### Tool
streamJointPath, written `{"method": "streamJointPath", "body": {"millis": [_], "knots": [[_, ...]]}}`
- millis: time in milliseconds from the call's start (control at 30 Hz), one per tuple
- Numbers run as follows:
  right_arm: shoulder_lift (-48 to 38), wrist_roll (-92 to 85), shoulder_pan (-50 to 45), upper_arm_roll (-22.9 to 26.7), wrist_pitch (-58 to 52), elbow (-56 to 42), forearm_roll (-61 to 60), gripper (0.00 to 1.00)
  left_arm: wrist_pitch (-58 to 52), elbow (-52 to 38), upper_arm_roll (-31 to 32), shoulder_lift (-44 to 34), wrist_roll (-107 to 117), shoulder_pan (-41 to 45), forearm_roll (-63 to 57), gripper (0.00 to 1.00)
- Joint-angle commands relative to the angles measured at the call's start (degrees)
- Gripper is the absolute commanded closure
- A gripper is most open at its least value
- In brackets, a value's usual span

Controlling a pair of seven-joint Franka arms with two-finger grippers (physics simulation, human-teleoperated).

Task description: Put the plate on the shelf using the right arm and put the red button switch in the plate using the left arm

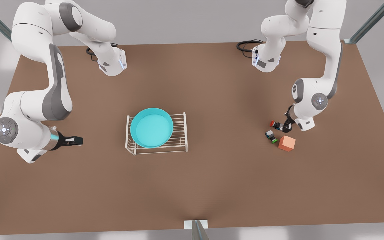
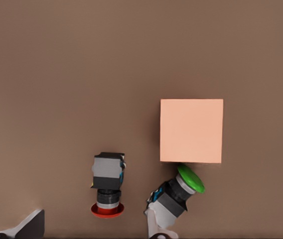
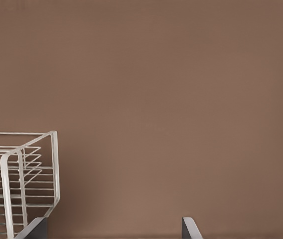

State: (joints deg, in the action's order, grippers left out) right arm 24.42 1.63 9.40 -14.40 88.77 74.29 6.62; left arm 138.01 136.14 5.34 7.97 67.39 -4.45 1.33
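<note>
An orange cube (image 1: 286, 143) sits on the brown table (image 1: 212, 186) towards the front view's right, with a green-capped switch (image 1: 271, 136) lying on its side just beside it, its cap nearly touching the cube's edge

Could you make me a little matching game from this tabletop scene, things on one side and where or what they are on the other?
Things:
1. plate
2. red button switch
3. orange cube
4. right gripper

Descriptions:
A. lying on the table between the left gripper's open fingers
B. resting on top of the shelf
C. beside the green-capped switch
D. open, off the shelf's end at the front view's left

Pairs: 1-B, 2-A, 3-C, 4-D
</note>
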Motion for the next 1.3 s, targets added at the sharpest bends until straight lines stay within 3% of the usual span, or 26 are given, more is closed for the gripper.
{"method": "streamJointPath", "body": {"millis": [0,467,1267], "knots": [[-0.08,4.08,0.00,-0.02,0.00,-0.03,-0.03,0.00,5.07,0.45,0.19,0.29,18.92,-0.39,-0.01,0.00],[-0.08,4.08,0.00,-0.02,0.00,-0.03,-0.03,0.00,16.76,4.05,0.11,6.26,16.73,-0.48,-0.54,0.00],[-0.08,4.08,0.00,-0.02,0.09,-0.03,-0.03,0.00,19.93,5.63,-0.51,9.87,8.82,-1.09,-5.55,0.00]]}}
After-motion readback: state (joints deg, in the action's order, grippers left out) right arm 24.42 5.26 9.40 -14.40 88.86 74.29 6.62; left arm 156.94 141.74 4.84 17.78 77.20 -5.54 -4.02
